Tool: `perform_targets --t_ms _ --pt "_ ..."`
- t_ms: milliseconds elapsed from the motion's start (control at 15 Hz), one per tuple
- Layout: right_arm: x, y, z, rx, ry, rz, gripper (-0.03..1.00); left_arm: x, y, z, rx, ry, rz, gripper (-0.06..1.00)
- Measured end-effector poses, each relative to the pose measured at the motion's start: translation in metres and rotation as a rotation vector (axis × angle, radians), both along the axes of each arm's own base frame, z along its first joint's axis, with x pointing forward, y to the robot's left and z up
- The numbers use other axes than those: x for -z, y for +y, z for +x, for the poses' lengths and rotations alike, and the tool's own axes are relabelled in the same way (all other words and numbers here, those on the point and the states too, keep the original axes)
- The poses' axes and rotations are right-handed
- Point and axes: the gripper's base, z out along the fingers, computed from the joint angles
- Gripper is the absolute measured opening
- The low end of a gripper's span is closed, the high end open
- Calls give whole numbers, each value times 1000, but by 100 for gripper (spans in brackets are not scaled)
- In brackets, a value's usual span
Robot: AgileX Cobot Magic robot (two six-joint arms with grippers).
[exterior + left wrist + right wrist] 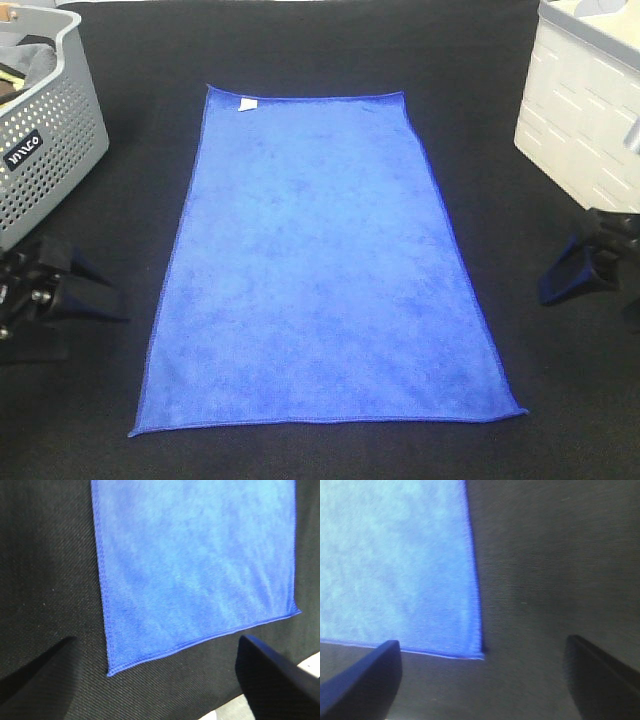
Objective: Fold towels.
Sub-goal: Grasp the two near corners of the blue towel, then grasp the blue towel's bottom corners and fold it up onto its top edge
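A royal-blue towel (320, 265) lies flat and fully spread on the black table, with a small white tag (247, 104) near its far left corner. My left gripper (92, 288) is open and empty, off the towel's left edge. The left wrist view shows a near corner of the towel (190, 565) between the spread fingers (272, 680). My right gripper (568, 272) is open and empty, off the towel's right edge. The right wrist view shows another towel corner (395, 565) ahead of its fingers (600, 675).
A grey perforated basket (45, 130) holding dark cloth stands at the far left. A white slotted basket (580, 110) stands at the far right. The black tablecloth (320, 455) borders the towel on all sides.
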Motion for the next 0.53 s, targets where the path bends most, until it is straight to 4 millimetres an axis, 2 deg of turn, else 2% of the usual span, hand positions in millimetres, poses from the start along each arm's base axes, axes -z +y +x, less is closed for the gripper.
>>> perform_targets --t_ms 133,333,533 --pt "19 5 10 -18 34 66 80 25 0 4 -11 69 -3 80" --pt "39 9 20 -47 45 108 78 47 -1 8 -24 124 -10 80" --pt "61 10 25 -66 90 121 76 60 -20 12 31 146 1 77"
